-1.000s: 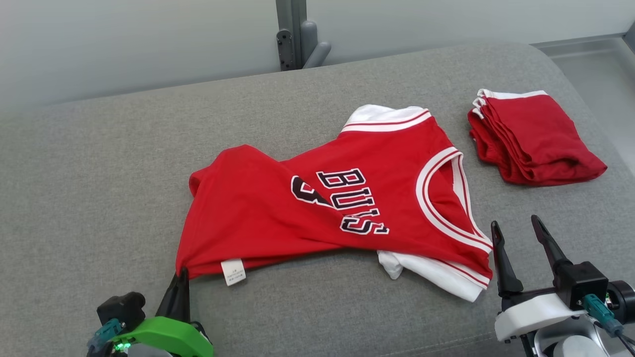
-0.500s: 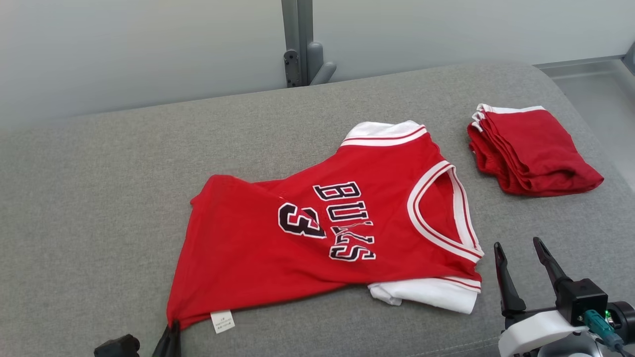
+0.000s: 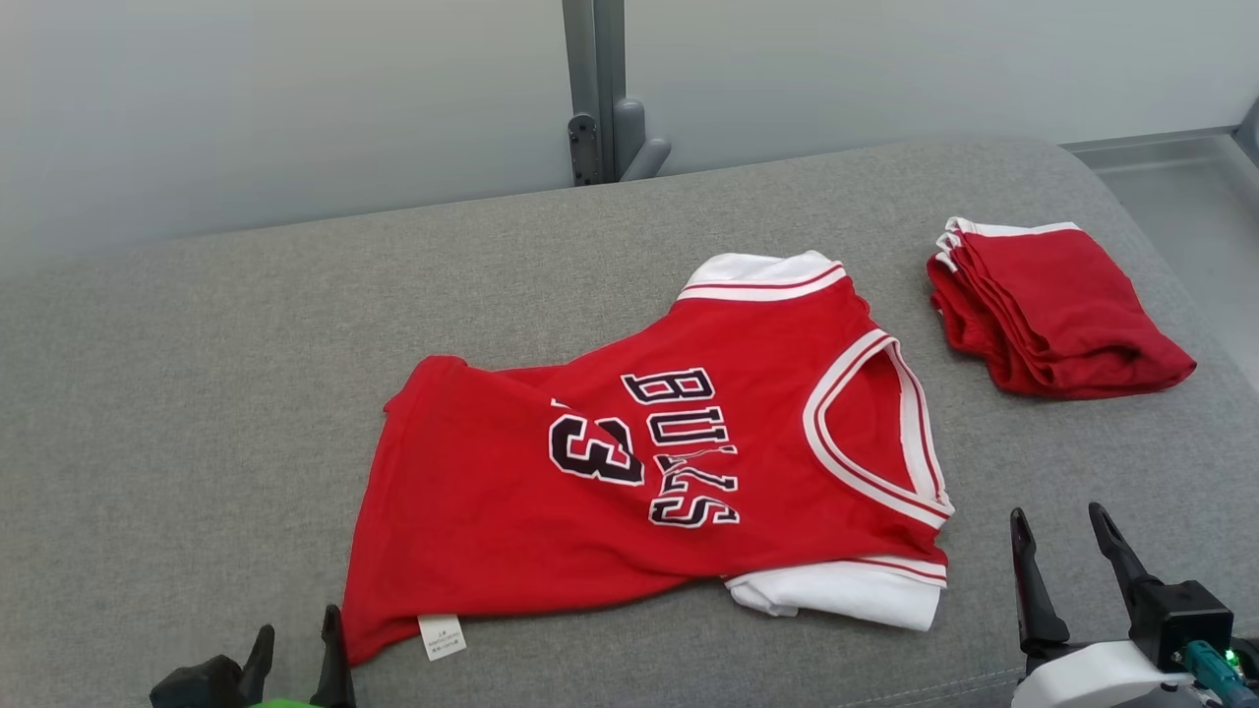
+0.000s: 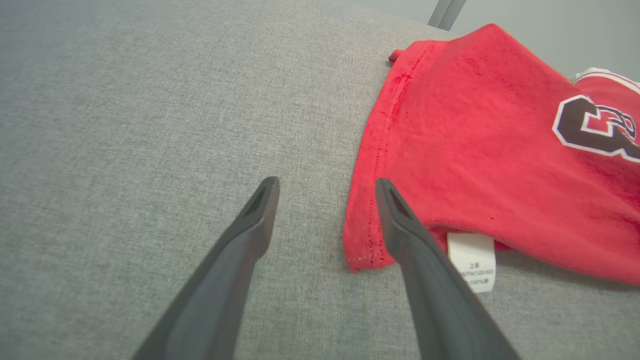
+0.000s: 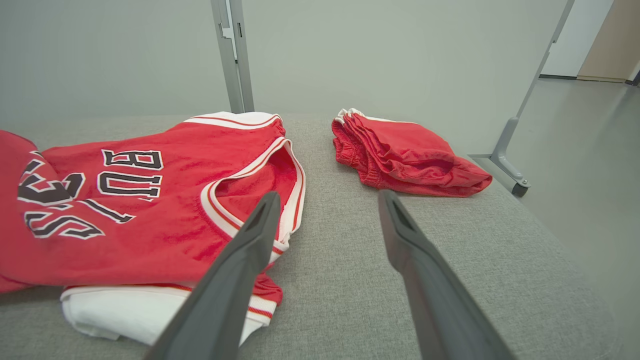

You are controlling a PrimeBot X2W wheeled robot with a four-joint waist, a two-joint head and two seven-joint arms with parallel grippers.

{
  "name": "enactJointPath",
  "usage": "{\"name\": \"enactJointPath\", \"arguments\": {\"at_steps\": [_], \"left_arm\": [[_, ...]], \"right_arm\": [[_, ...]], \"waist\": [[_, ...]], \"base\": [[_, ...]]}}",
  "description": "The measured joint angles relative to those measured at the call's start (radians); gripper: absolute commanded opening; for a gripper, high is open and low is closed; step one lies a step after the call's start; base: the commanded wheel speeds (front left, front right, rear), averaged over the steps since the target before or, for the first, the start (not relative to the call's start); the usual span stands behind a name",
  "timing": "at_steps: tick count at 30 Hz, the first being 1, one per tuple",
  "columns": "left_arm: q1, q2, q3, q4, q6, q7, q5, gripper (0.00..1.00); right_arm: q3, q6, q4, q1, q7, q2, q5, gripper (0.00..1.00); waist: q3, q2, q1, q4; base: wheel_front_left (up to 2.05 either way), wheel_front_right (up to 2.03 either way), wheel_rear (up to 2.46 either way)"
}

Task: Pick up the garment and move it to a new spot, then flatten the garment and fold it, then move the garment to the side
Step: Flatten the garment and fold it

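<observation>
- Left gripper (image 4: 326, 184) stands spread and empty, just beside the hem corner of the red jersey (image 3: 511, 511);
- right gripper (image 3: 1055, 509) also spread, empty, near its neckline;
- red jersey lies on the grey cushion (image 3: 197, 393).

There is one red shirt (image 3: 629, 472), one pile of folded red clothes (image 3: 1062, 315), one white tag (image 3: 441, 636), one grey pole (image 3: 590, 88), and two grippers: the left gripper (image 3: 297, 624) and the right gripper (image 3: 1055, 511).
</observation>
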Motion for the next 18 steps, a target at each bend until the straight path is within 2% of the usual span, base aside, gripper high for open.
{"name": "enactJointPath", "arguments": {"at_steps": [5,9,13,18], "left_arm": [[0.005,-0.012,0.017,-0.102,0.009,-0.003,0.055,1.0],[0.007,-0.033,0.011,-0.156,0.007,-0.004,0.08,1.0],[0.004,-0.051,-0.011,-0.191,-0.002,-0.004,0.11,1.0],[-0.006,-0.062,-0.036,-0.233,-0.009,-0.004,0.131,1.0]], "right_arm": [[-0.01,0.0,0.003,0.001,0.0,0.005,-0.001,1.0],[0.026,0.0,0.063,-0.007,0.0,0.006,0.0,1.0],[0.074,0.0,0.173,-0.077,0.004,-0.013,0.002,1.0],[0.083,0.0,0.351,-0.185,0.029,-0.039,0.028,1.0]], "waist": [[-0.002,0.0,0.0,0.001],[0.001,0.0,0.0,0.003],[0.009,0.0,0.0,0.014],[0.022,0.0,0.0,0.046]], "base": [[0.0,0.0,0.0],[0.0,0.0,0.0],[0.0,0.0,0.0],[0.0,0.0,0.0]]}}
